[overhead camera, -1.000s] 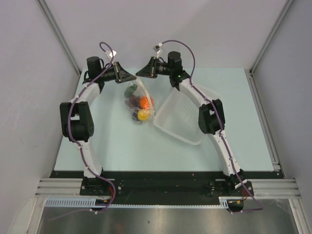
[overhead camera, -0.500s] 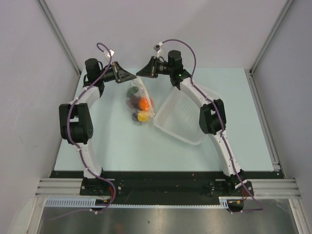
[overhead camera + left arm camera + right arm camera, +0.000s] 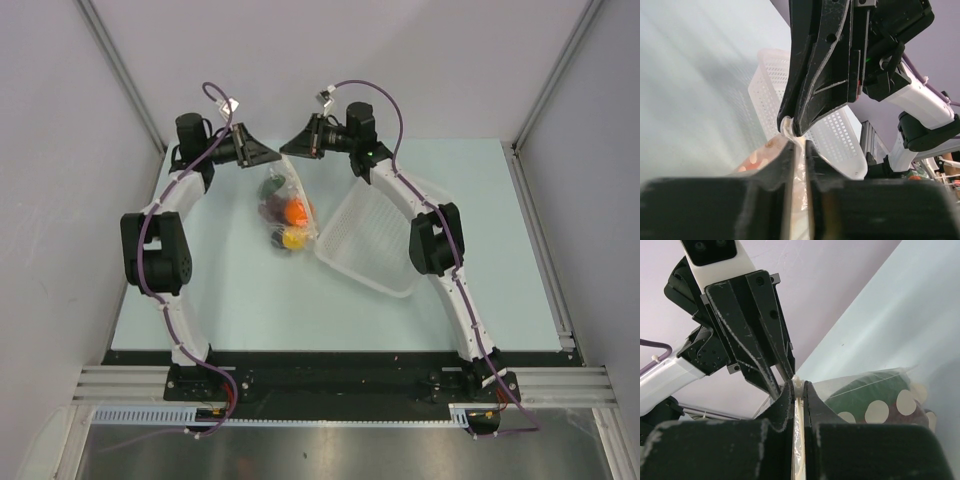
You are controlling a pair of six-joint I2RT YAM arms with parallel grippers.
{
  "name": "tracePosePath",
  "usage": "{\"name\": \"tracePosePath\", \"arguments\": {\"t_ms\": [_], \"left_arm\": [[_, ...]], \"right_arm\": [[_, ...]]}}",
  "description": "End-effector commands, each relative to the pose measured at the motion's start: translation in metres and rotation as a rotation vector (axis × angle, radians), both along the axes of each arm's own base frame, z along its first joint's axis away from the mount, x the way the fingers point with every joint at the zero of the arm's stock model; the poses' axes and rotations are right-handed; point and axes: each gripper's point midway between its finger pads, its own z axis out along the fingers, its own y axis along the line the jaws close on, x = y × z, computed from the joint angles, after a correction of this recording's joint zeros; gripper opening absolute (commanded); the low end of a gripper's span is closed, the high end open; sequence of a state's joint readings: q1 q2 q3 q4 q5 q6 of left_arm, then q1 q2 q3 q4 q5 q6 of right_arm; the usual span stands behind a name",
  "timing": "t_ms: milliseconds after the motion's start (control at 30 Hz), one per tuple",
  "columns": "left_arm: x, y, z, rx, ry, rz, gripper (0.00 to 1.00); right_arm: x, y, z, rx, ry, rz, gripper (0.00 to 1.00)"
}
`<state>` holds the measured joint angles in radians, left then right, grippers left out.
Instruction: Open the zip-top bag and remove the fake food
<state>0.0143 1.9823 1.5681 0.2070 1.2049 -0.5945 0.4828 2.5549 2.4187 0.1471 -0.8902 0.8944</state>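
Observation:
The clear zip-top bag hangs at the back of the table with the fake food inside: a green piece, an orange ball, a yellow fruit and dark fruits. My left gripper and right gripper meet tip to tip above it, each shut on the bag's top edge. In the left wrist view, plastic film is pinched between the fingers. In the right wrist view, the film is pinched too, with the green piece beside it.
A white perforated basket lies tilted on the table right of the bag, partly under the right arm; it shows in the left wrist view. Grey walls stand on three sides.
Almost nothing; the left arm's wrist shifted slightly left then back. Both grippers stay closed on the bag's top.

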Motion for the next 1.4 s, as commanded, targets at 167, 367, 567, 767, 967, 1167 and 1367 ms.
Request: {"name": "tracePosePath", "arguments": {"t_ms": [167, 367, 567, 767, 967, 1167, 1367], "left_arm": [[0.016, 0.005, 0.024, 0.028, -0.078, 0.071, 0.00], [0.025, 0.020, 0.041, -0.023, -0.094, 0.202, 0.00], [0.035, 0.031, 0.043, -0.030, -0.079, 0.296, 0.00], [0.048, 0.045, 0.042, -0.013, -0.065, 0.345, 0.00], [0.057, 0.056, 0.048, -0.009, -0.066, 0.364, 0.00], [0.030, 0.038, 0.045, -0.027, -0.066, 0.214, 0.06], [-0.018, 0.019, 0.031, -0.006, -0.080, 0.053, 0.61]], "right_arm": [[-0.011, 0.001, 0.032, 0.032, -0.071, 0.026, 0.02], [-0.018, -0.005, 0.020, -0.009, -0.047, 0.021, 0.05], [-0.027, -0.006, 0.012, -0.035, -0.018, 0.022, 0.06], [-0.065, -0.010, 0.012, -0.097, 0.022, 0.048, 0.05], [-0.122, -0.030, -0.012, -0.242, 0.094, 0.086, 0.08], [-0.119, -0.031, -0.011, -0.243, 0.106, 0.061, 0.06], [-0.093, -0.021, -0.005, -0.240, 0.077, 0.064, 0.05]]}}
